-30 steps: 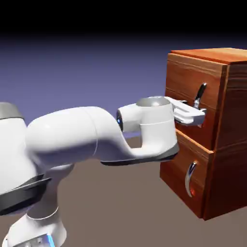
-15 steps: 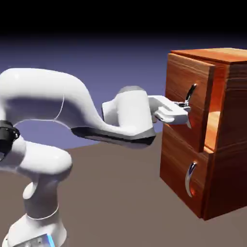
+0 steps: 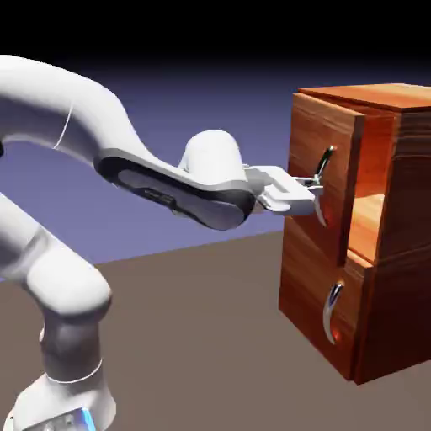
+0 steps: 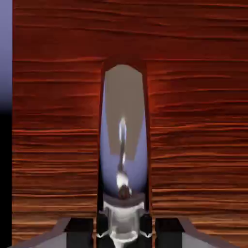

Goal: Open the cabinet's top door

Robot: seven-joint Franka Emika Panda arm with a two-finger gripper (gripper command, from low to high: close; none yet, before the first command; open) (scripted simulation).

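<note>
The reddish-brown cabinet point(image 3: 396, 261) stands at the right of the exterior view. Its top door point(image 3: 313, 135) juts out from the cabinet front, leaving a gap behind it that shows the lit inside. My gripper point(image 3: 316, 192) is shut on the top door's curved silver handle point(image 3: 323, 162), near the handle's middle. In the hand view the handle point(image 4: 123, 145) fills the middle as a tall shiny bar against the wood panel point(image 4: 193, 135), and my gripper point(image 4: 123, 226) clamps it at the bottom edge.
The lower panel point(image 3: 303, 295) sits flush and closed, with its own silver handle point(image 3: 332, 310). My white arm point(image 3: 168, 185) arches in from the left, over the brown tabletop point(image 3: 210, 337).
The gripper closed on the top handle and drew back to the left. The top door swung out from the cabinet front. The arm's elbow rose.
</note>
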